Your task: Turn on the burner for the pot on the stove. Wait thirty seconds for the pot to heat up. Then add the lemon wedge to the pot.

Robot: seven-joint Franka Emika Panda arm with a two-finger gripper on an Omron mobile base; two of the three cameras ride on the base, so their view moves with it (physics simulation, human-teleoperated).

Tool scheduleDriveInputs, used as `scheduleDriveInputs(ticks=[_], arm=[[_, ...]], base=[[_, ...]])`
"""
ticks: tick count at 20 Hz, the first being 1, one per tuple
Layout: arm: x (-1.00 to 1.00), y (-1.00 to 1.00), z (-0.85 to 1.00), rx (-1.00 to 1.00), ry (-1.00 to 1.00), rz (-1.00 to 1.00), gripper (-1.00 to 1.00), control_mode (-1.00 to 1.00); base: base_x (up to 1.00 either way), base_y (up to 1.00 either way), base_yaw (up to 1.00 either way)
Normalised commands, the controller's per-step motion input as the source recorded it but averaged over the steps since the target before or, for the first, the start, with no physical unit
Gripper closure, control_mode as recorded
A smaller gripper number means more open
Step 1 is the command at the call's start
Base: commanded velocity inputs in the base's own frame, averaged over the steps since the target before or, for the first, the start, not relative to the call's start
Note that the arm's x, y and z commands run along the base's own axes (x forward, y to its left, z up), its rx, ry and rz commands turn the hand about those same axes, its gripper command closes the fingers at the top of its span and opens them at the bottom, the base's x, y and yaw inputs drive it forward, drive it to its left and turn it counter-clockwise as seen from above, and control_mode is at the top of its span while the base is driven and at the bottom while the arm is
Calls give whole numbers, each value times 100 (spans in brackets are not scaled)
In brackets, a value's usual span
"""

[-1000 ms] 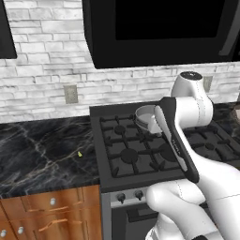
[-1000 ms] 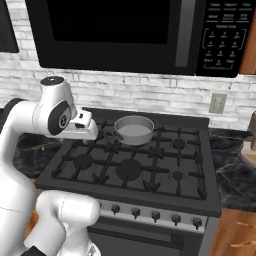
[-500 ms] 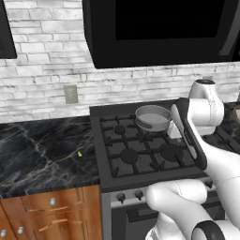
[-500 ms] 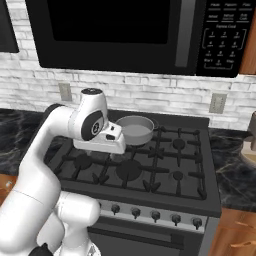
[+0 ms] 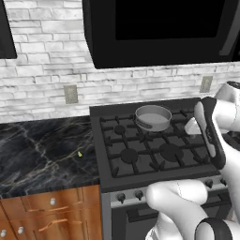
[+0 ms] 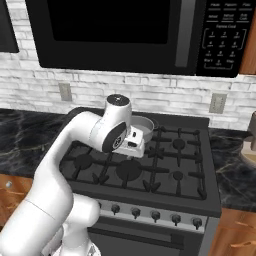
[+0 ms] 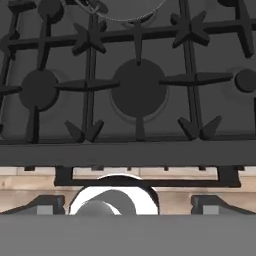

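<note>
The grey pot (image 5: 153,117) sits on the rear middle of the black stove (image 5: 140,176) and hides the burner beneath it. It also shows as the pot (image 6: 144,125) behind my hand, and the pot's rim (image 7: 125,7) reaches the top edge of the hand view. The tiny yellow-green lemon wedge (image 5: 79,153) lies on the black marble counter left of the stove. My gripper (image 7: 128,206) is open and empty, its fingertips (image 7: 47,205) wide apart. The gripper (image 6: 132,150) hangs over the stove's middle, just in front of the pot, above a large unlit burner cap (image 7: 139,92).
A row of dark knobs (image 6: 155,216) runs along the stove front (image 5: 130,195). A black microwave (image 6: 125,30) hangs low over the stove. Wooden drawers (image 5: 47,213) stand under the counter (image 5: 37,154). A beige object (image 6: 250,142) stands on the right counter.
My arm has swung right across the stove, from its left side to the middle in front of the pot. The gripper stayed open. Pot and lemon wedge have not moved.
</note>
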Motion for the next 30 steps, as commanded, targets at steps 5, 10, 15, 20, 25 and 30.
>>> scheduleDriveInputs(ticks=[5, 10, 15, 20, 25, 30], arm=[[-2, -26, 0, 12, -38, 0, -100, -100], [-15, -24, 0, 12, -36, 0, -100, -100], [-22, -26, 11, 7, -24, -5, -100, -100], [-46, -7, 1, 0, -7, -9, -100, -100], [-57, -10, -1, 0, -1, -8, -100, -100], [-42, -7, -15, -4, -1, -4, -100, -100]], base=[[0, 0, 0], [0, 0, 0], [0, 0, 0], [0, 0, 0], [0, 0, 0], [0, 0, 0]])
